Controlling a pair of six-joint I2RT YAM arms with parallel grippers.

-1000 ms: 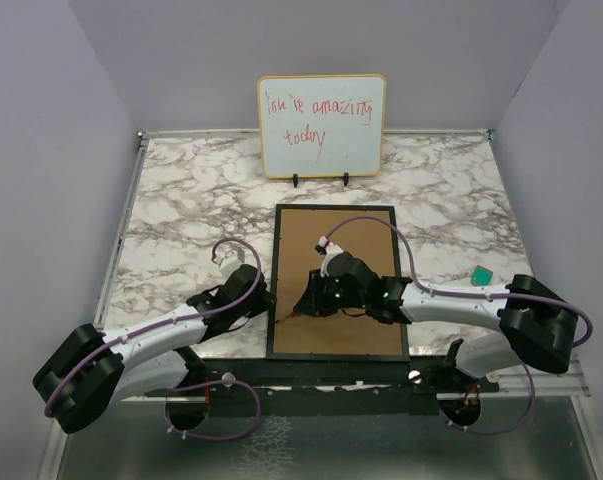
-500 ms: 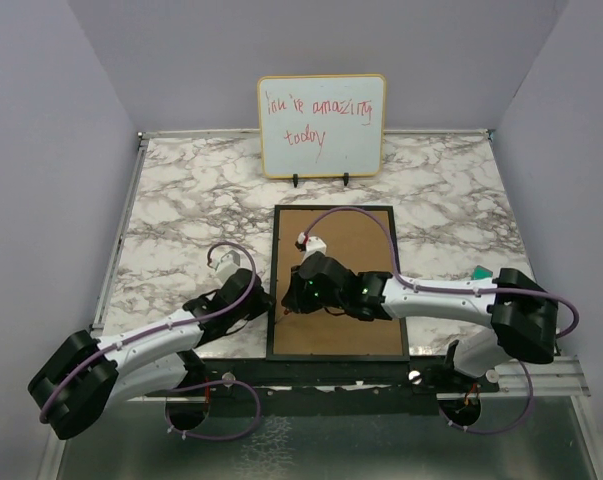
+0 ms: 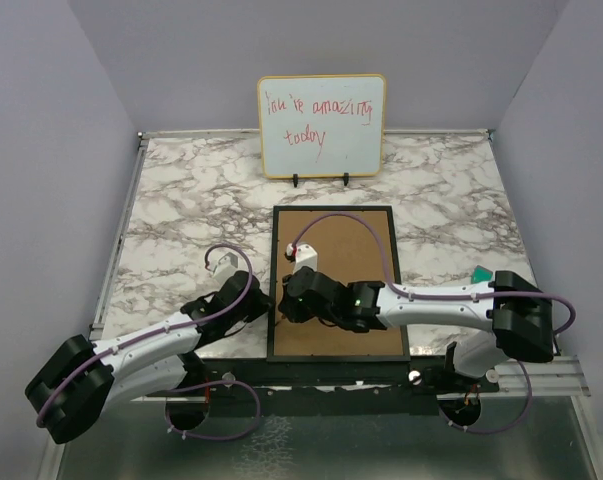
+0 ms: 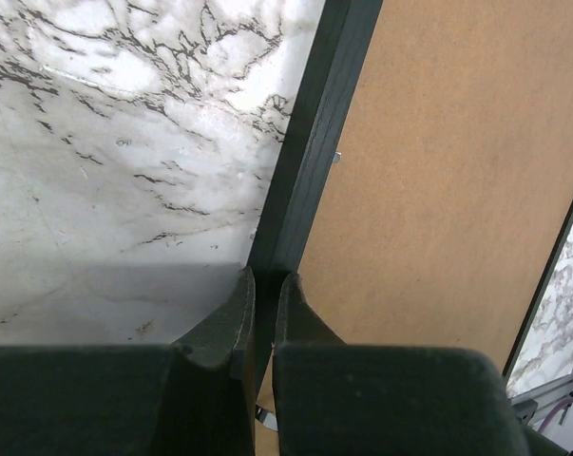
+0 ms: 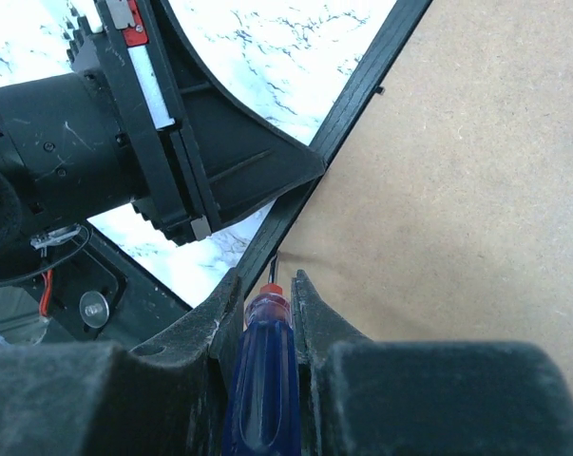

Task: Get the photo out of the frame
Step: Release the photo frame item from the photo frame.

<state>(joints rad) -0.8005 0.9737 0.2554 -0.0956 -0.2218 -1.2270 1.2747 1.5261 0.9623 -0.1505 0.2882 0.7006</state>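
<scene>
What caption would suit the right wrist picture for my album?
Right jaws grip a blue screwdriver, its tip at the seam between black frame and brown back panel.

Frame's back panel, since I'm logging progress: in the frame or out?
In. The brown back panel lies flat inside the black frame, face down on the table; the photo is not visible.

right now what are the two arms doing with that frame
The frame lies face down on the marble table, with its brown back panel up. The right gripper holds a blue-handled screwdriver, its tip at the panel's left edge, just inside the black rim. The left gripper is shut, with its tips against that rim. The photo is out of sight and the panel is not yet off.
</scene>
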